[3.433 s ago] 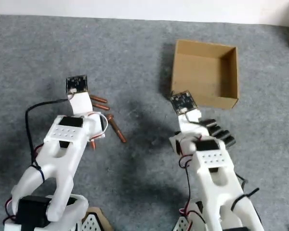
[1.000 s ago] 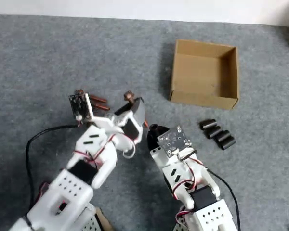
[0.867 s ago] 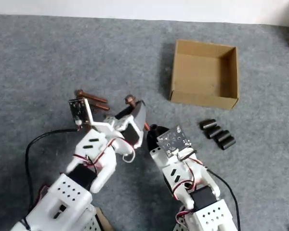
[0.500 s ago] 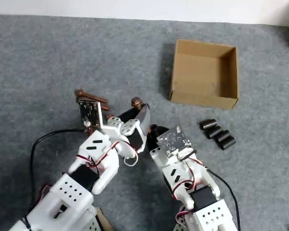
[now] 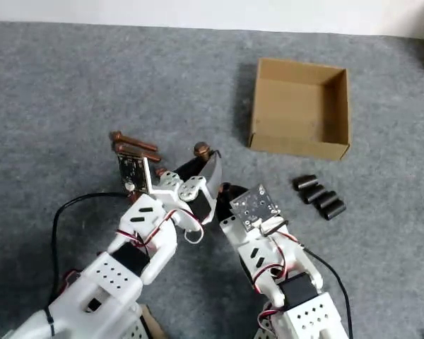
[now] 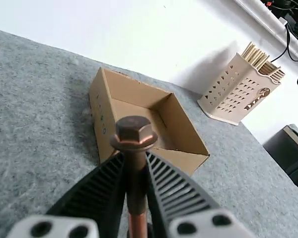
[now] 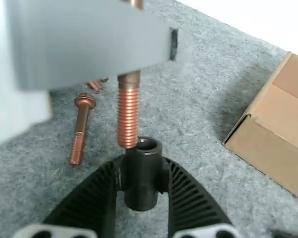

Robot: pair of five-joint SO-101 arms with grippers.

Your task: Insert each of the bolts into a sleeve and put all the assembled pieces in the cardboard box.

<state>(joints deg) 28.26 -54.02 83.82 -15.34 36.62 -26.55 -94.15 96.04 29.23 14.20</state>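
Observation:
My left gripper [image 6: 135, 168] is shut on a copper bolt [image 6: 135, 163], held upright with its hex head [image 5: 201, 150] on top. My right gripper [image 7: 143, 178] is shut on a black sleeve [image 7: 141, 171] standing upright with its hole facing up. The bolt's threaded tip [image 7: 127, 119] hangs just above the sleeve's rim, slightly to one side of the hole. In the high view the two grippers meet mid-table at the sleeve [image 5: 226, 191]. The open cardboard box [image 5: 300, 106] sits at the back right.
Several black sleeves [image 5: 319, 196] lie in a row in front of the box. Loose copper bolts [image 5: 133, 143] lie on the grey carpet behind the left arm; one bolt [image 7: 80, 129] rests near the grippers. A pale slotted holder [image 6: 238, 87] stands beyond the box.
The left arm picked up a bolt and swung it right towards the right gripper. The right arm took a sleeve and brought it to the middle. The bolt tip now hangs over the sleeve.

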